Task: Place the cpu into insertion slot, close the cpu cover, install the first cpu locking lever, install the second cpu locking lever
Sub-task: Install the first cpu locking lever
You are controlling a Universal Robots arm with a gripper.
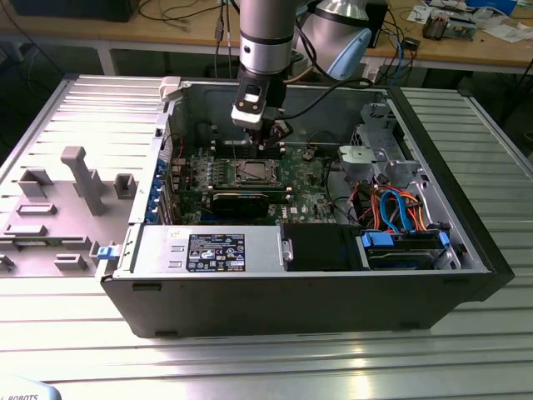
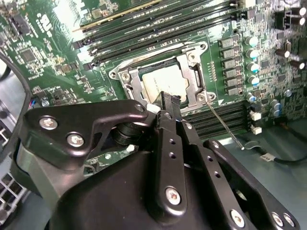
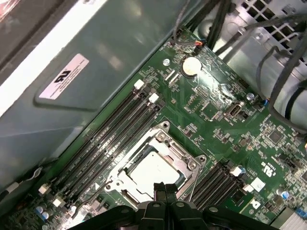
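The cpu (image 2: 162, 82) (image 3: 149, 173), a grey-tan square, lies in the insertion slot (image 1: 254, 172) on the green motherboard. The silver cpu cover (image 2: 128, 82) (image 3: 189, 165) lies flat over it, framing the chip through its window. A thin metal locking lever (image 2: 223, 123) stands out from the socket's corner, slanting over the memory slots, unlatched. My gripper (image 2: 170, 101) (image 3: 165, 189) (image 1: 267, 148) hangs just above the socket's edge, shut, its black fingertips pressed together with nothing between them.
Long black memory slots (image 3: 112, 139) run on both sides of the socket. Inside the open case are a long black card (image 1: 241, 200), a power supply (image 1: 208, 250), and a drive cage with blue and orange cables (image 1: 400, 212). A grey fixture plate (image 1: 67, 192) lies at the exterior view's left.
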